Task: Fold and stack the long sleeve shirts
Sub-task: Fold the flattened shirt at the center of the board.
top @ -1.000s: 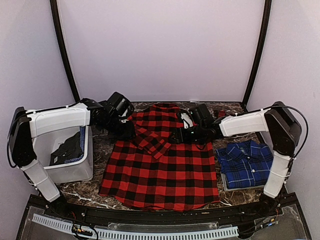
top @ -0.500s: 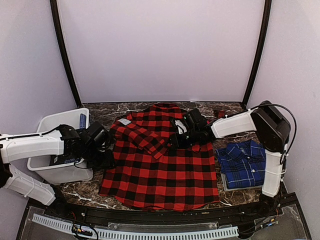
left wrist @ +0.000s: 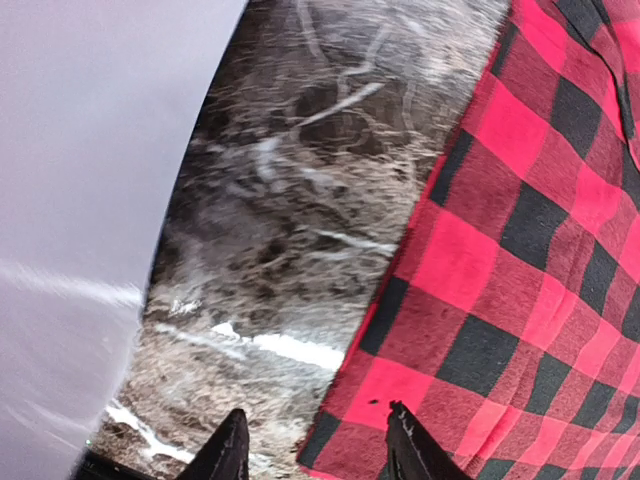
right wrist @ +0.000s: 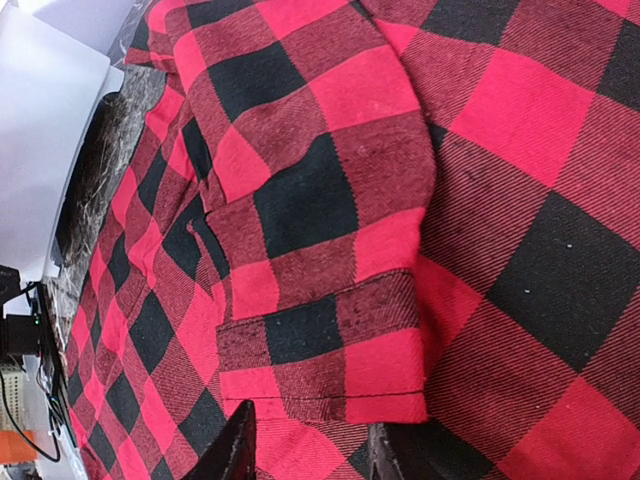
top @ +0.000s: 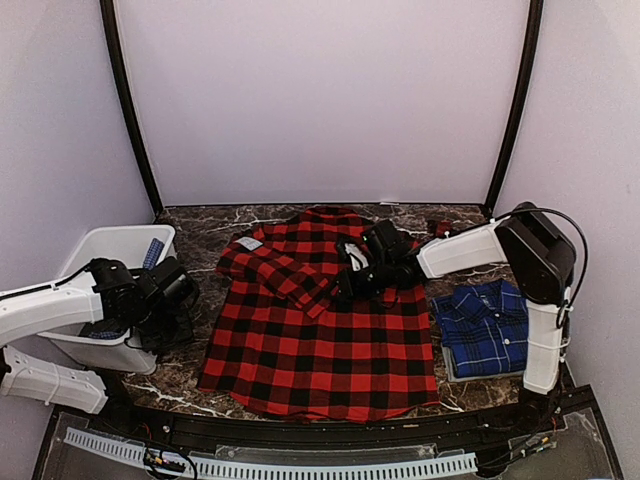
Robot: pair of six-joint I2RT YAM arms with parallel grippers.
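**Top view.** Red-and-black checked flannel shirt (top: 320,330) lies spread, collar at the far side, on the dark marble-look table (top: 200,232). One sleeve (top: 290,275) is already folded across its chest. Blue-and-navy plaid shirt (top: 490,328), folded, sits just right of the red shirt. White plastic bin (top: 120,236) w/ dark cloth inside sits left of it. Left gripper (top: 175,298) is low, between bin and the red shirt's left edge. Right gripper (top: 347,285) is on the red shirt's upper middle, by the folded sleeve's end.

**Left wrist view.** Left gripper (left wrist: 318,455) has its jaws spread and nothing in them. They sit above bare table (left wrist: 300,200) and the red shirt's (left wrist: 520,260) left hem corner.

**Right wrist view.** Right gripper (right wrist: 318,450) has its jaws apart, astride the sleeve cuff (right wrist: 320,345). The cloth betw. them lies flat and no pinch is seen.

**Step (judged).** Sleeve-fold stage of the red shirt, approx. early-mid task.

**Next (judged).** Right claw should close on the cuff and set the sleeve straight. Left claw should drop onto the hem corner for the side fold. Risk: grabbing two layers, which would drag the body cloth.
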